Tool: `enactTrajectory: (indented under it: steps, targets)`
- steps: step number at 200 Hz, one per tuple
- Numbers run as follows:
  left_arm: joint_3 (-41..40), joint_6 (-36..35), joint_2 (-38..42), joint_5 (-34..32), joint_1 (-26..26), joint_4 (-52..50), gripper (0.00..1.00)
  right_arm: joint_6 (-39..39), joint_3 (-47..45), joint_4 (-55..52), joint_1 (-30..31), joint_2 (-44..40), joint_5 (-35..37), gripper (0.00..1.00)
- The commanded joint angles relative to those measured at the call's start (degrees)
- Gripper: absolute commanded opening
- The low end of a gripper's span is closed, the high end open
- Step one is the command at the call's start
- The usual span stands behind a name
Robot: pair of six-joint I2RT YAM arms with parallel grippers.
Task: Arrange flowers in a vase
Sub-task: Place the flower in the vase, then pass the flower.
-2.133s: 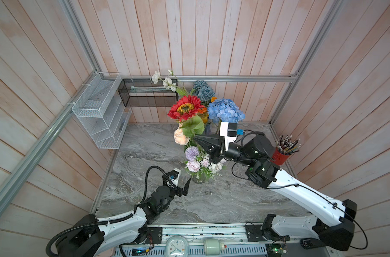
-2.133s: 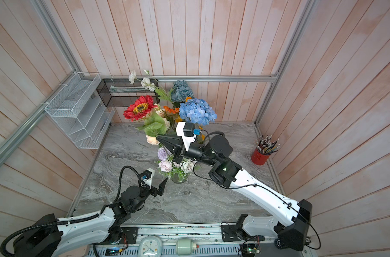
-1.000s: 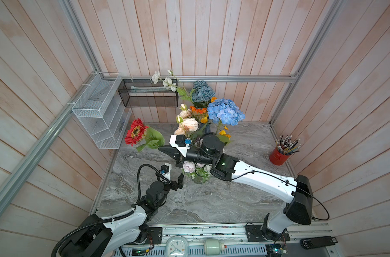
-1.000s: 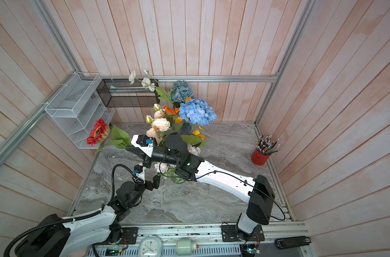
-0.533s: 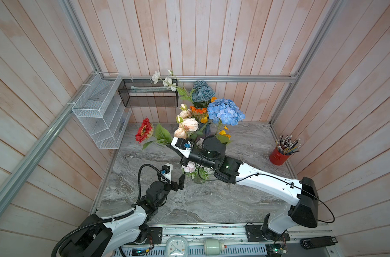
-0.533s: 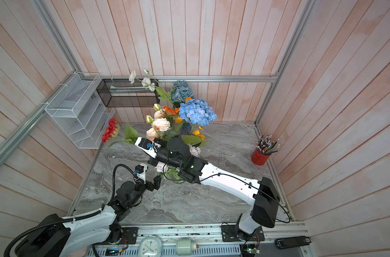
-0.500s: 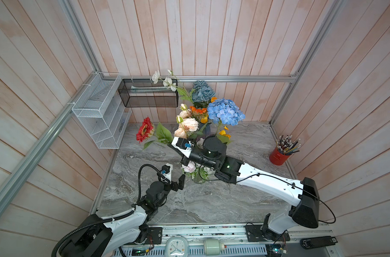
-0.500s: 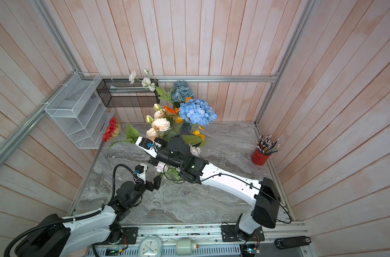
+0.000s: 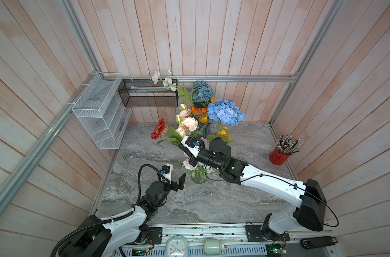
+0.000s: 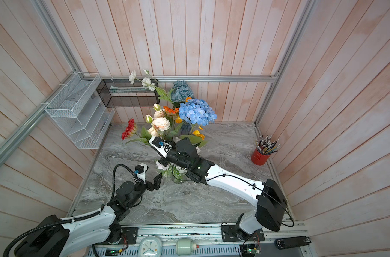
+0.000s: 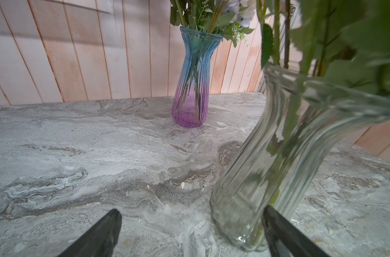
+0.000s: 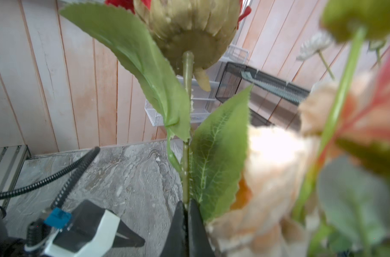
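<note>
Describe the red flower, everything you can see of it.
The red flower is artificial: a daisy-like head of red petals with an olive-green back, on a thin green stem carrying two serrated leaves. The right gripper is shut on the stem just below the leaves, holding it aloft, tilted, head leaning toward the white wire rack, close beside the peach roses. The stem's lower end is hidden.

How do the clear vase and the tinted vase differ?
The clear vase is colourless; the tinted vase fades from blue rim to purple base. The clear vase stands by the open left gripper; the tinted vase stands farther back, nearer the wall. Both are ribbed glass holding green stems.
</note>
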State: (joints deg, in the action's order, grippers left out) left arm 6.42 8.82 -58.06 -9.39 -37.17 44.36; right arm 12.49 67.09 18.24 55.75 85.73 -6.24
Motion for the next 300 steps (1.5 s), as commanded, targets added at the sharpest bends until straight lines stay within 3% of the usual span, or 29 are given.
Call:
enactTrajectory:
  steps: [1, 47, 84, 121, 162, 223, 275, 293, 300]
  targets:
    - [0.70, -0.39, 2.69, 0.40, 0.26, -0.96, 1.00, -5.95, -2.05, 2.74, -1.47, -0.88, -2.02, 0.00]
    - [3.57, -0.89, 13.35, 2.05, 0.25, -7.59, 1.00, -6.18, -4.11, 1.39, -1.51, -2.01, -0.61, 0.00]
    - [8.78, -1.43, 21.27, 7.29, 0.30, -12.34, 1.00, -7.03, -4.68, 1.54, -1.52, -3.71, -0.87, 0.00]
    - [15.02, -1.92, 23.52, 10.97, 0.25, -13.95, 1.00, -7.21, -4.73, 1.41, -1.39, -3.92, -2.07, 0.00]
    - [18.37, -3.69, 22.04, 7.13, 0.25, -10.71, 1.00, -6.42, -4.91, 1.06, -0.22, -3.91, -2.48, 0.00]
    - [21.85, -5.45, 13.87, 4.38, 0.44, -5.93, 0.72, -5.89, -5.83, 1.88, 0.94, -3.93, -1.93, 0.00]
    - [22.62, -3.27, 12.80, 4.48, 0.65, -4.10, 0.51, -5.35, -6.18, 2.29, 1.21, -3.73, -1.76, 0.00]
    - [22.96, -2.37, 12.71, 4.97, 0.64, -3.94, 0.35, -4.98, -6.34, 2.20, 1.34, -3.64, -1.67, 0.00]
    - [23.11, -2.02, 12.46, 5.23, 0.70, -3.76, 0.33, -4.78, -6.36, 2.18, 1.30, -3.56, -1.58, 0.00]
